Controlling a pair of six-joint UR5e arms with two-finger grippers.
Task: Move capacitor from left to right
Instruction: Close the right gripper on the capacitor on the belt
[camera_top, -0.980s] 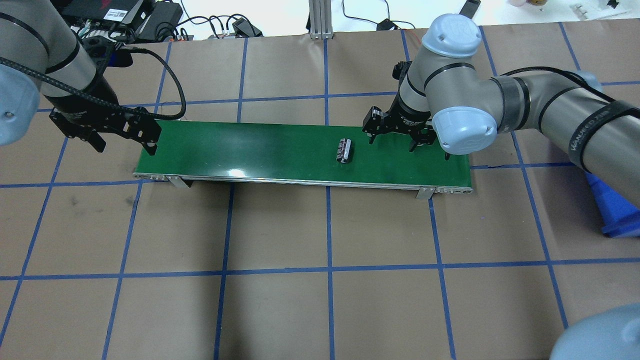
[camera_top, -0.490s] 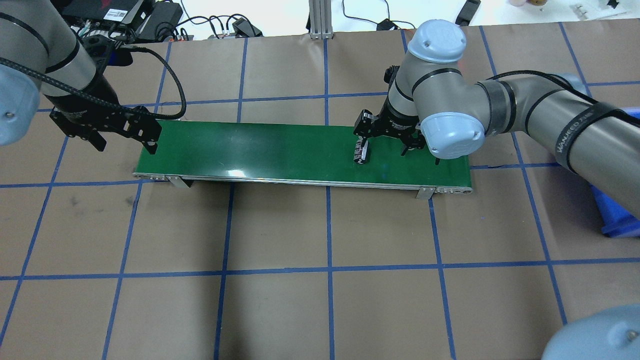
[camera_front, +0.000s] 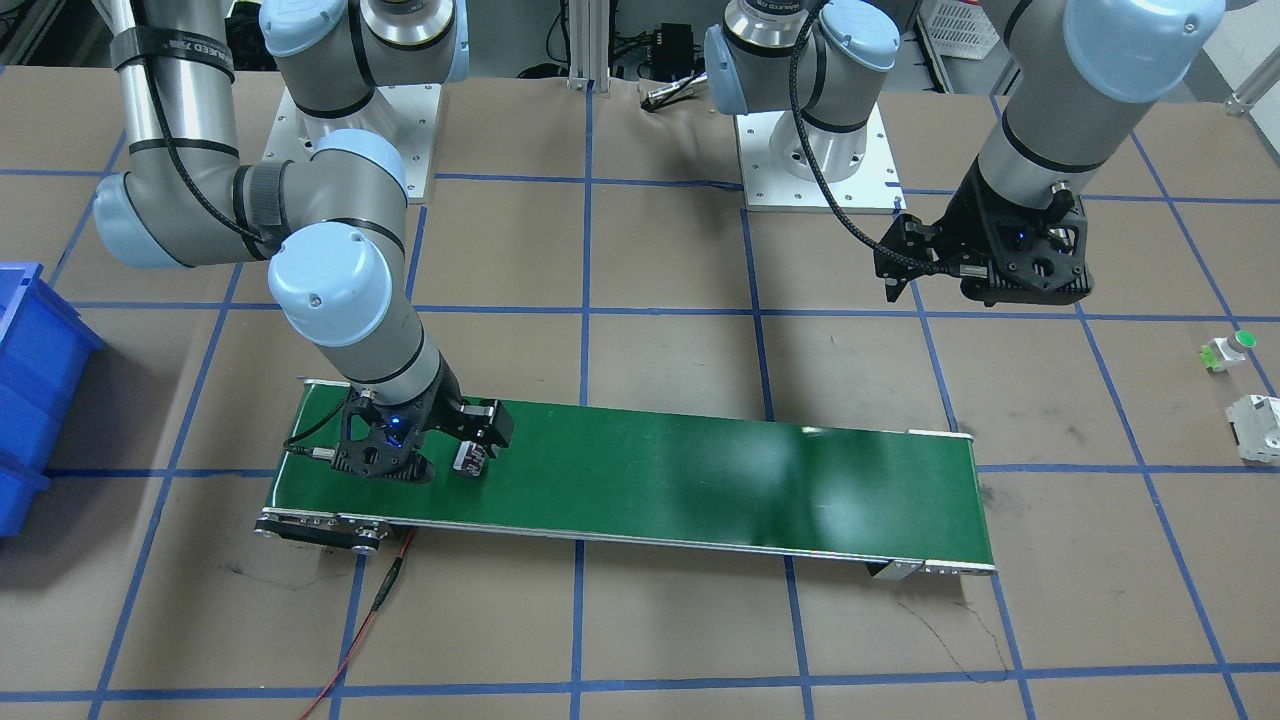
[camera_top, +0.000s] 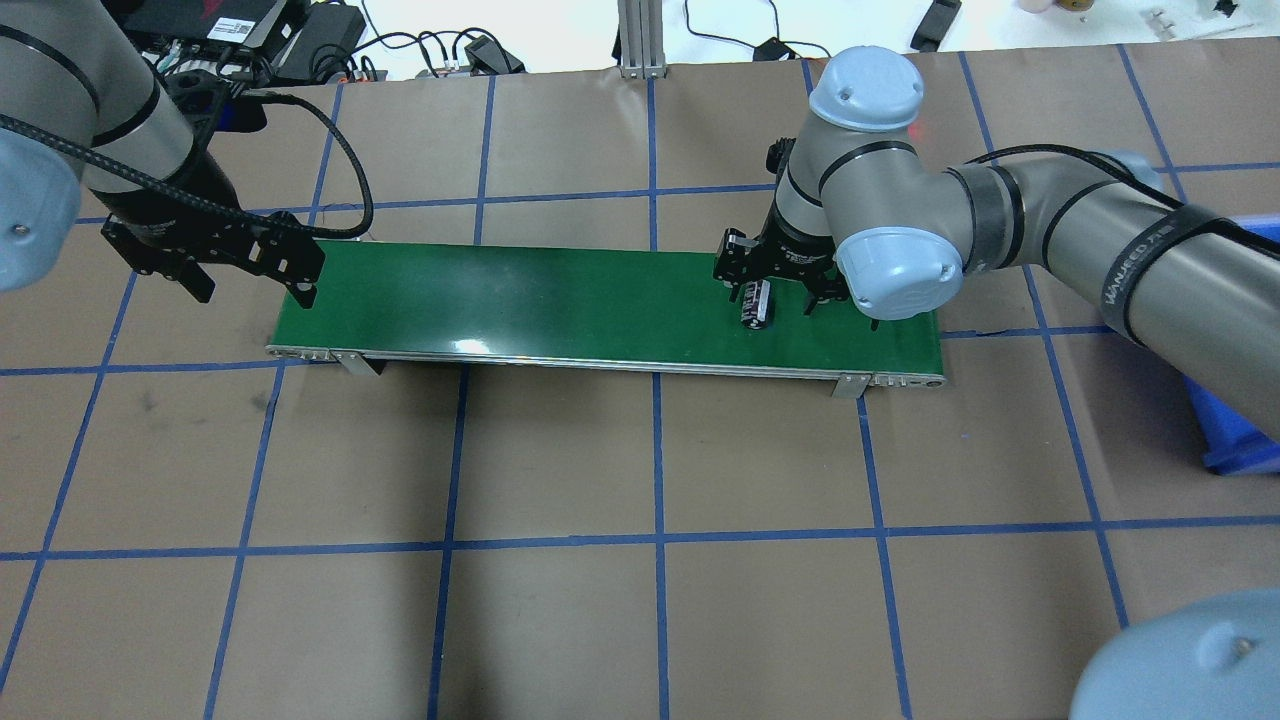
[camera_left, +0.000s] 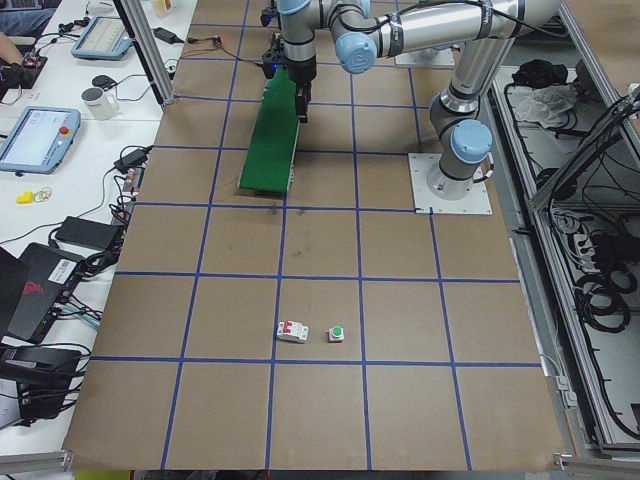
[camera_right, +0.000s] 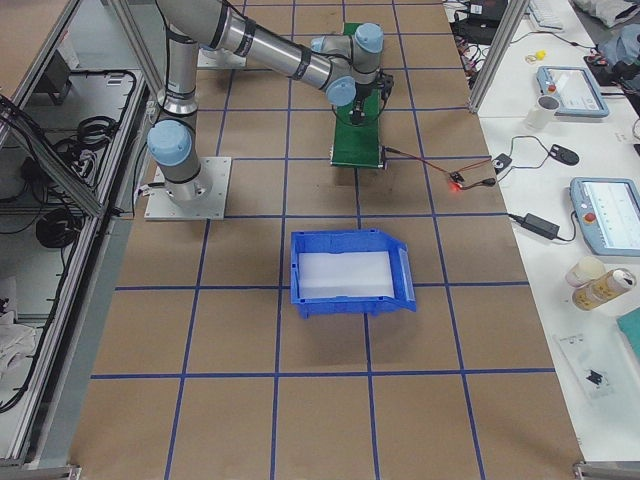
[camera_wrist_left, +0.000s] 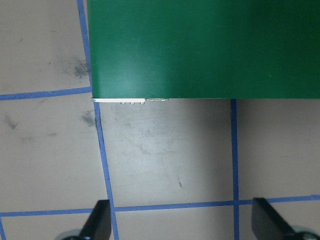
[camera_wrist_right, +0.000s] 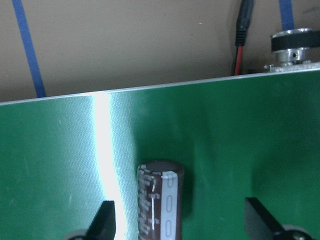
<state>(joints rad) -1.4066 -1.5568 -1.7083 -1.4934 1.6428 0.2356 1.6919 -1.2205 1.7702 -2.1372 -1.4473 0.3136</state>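
Note:
The capacitor (camera_top: 756, 302), a stubby dark cylinder with pale marks, lies on the green conveyor belt (camera_top: 560, 295) near its right end. It also shows in the front view (camera_front: 468, 458) and the right wrist view (camera_wrist_right: 160, 202). My right gripper (camera_top: 772, 292) is low over the belt, open, and straddles the capacitor. In the right wrist view the capacitor lies between the fingers (camera_wrist_right: 102, 222), nearer the left one and touching neither. My left gripper (camera_top: 252, 292) hangs open and empty over the belt's left end; its wrist view (camera_wrist_left: 182, 220) shows brown table paper and the belt's edge (camera_wrist_left: 200, 50).
A blue bin (camera_right: 350, 272) stands on the table beyond the belt's right end, also seen in the front view (camera_front: 30, 390). A white switch-like part (camera_front: 1255, 428) and a green-capped button (camera_front: 1228, 350) lie on the table past the left end. A red cable (camera_front: 385, 590) runs from the belt's motor end.
The capacitor has travelled right along the belt. My right gripper has shifted left and down, and the capacitor now lies between its open fingers. The left arm has not moved.

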